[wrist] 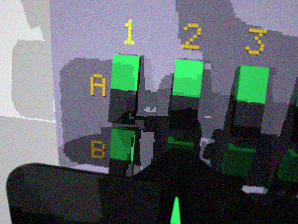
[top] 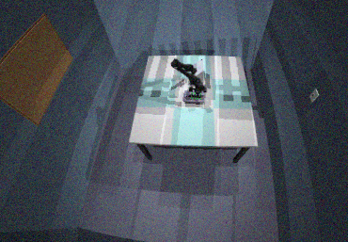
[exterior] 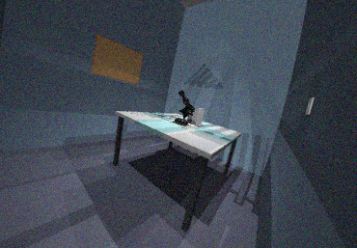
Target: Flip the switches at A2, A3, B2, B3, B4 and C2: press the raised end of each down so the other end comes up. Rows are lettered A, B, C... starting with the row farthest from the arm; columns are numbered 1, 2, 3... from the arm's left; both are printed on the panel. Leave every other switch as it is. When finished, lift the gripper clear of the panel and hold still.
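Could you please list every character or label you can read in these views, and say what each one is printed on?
"1": yellow, on the panel, above the first column.
"2": yellow, above the second column.
"3": yellow, above the third column.
"A": yellow, left of the far row.
"B": yellow, left of the next row.
In the top and exterior views, the panel is too small to read.

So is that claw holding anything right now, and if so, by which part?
Nothing is held. The claw is shut with nothing between its fingers, low over the panel near the row B switches.
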`<state>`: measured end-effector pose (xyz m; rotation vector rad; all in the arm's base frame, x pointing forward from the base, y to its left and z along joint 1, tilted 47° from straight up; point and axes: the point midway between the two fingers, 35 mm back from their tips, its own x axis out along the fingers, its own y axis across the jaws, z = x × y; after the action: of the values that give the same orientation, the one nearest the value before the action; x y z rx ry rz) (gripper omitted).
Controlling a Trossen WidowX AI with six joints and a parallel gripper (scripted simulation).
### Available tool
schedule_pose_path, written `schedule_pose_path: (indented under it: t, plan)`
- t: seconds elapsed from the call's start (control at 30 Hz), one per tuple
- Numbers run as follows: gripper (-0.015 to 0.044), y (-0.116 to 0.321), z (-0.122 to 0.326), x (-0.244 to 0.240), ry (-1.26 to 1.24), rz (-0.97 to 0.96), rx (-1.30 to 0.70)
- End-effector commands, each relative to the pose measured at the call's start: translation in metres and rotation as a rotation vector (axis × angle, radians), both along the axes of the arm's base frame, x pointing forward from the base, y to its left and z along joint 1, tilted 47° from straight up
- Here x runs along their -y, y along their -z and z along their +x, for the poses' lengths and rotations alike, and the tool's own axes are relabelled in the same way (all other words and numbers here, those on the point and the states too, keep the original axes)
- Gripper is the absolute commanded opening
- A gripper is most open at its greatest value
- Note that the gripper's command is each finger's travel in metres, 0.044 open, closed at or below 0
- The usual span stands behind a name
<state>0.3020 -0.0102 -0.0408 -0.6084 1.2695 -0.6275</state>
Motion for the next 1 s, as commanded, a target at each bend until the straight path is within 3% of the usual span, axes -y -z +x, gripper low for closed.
schedule_pose_path:
  t: [0.0, 0.97]
  plan:
    - [0.0, 0.0008, -0.0003, 0.0005, -0.004, -0.005, -0.005]
    - [0.0, 0.0031, 0.0004, 0.0031, -0.004, -0.005, -0.005]
